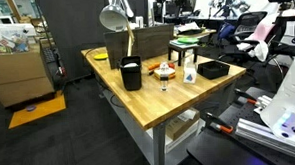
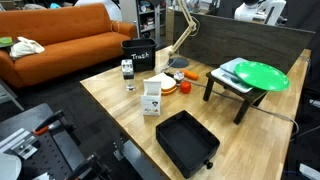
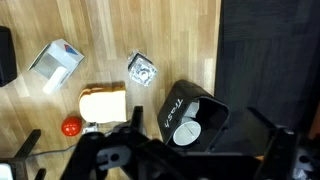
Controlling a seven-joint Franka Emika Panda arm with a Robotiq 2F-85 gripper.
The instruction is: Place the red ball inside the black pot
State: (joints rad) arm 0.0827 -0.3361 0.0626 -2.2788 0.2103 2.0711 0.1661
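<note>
In an exterior view, the ball lies on the table near the carton; the tray sits apart, by the table's edge.

**Blurred gripper, clipped tray**

In the wrist view your gripper is a dark blur cut by the bottom edge; you cannot read its jaws. The black tray is clipped at the left edge.

1. Both exterior views: even, diffuse room light. The table is uniformly bright and shadows on it are soft.
2. Wrist view: the gripper is underexposed and out of focus.
3. Ahead of the gripper, the wood is well lit with a mild sheen.
4. Beside the gripper, the floor is near black.
5. All frames are low in resolution, and fine detail is soft.
</note>
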